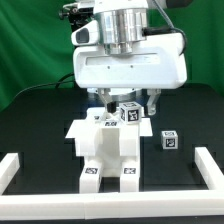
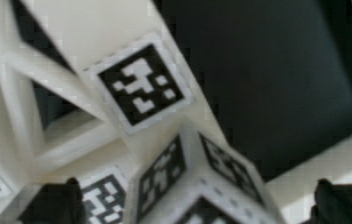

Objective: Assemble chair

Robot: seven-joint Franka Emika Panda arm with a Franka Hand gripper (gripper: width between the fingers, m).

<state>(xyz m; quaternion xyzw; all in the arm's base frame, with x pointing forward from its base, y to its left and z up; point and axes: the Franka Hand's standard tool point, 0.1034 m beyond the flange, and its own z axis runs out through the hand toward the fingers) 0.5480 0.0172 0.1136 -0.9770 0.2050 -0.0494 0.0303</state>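
Observation:
The partly joined chair (image 1: pixel 108 150) is a blocky white body of tagged panels in the middle of the black table. A tagged white block (image 1: pixel 129 113) sits at its far top end. My gripper (image 1: pixel 126 106) hangs right over that block, its fingers spread wide on either side. In the wrist view the gripper (image 2: pixel 199 206) is open. The dark fingertips (image 2: pixel 57 203) stand at both sides of the tagged block (image 2: pixel 199 185) with gaps showing. A tagged white bar of the chair (image 2: pixel 137 85) runs away from it. A small loose tagged cube (image 1: pixel 170 141) lies at the exterior view's right.
White border rails run along the exterior view's left (image 1: pixel 20 170), right (image 1: pixel 205 170) and front edges of the table. The large white robot body (image 1: pixel 130 60) fills the upper middle and hides the table behind it.

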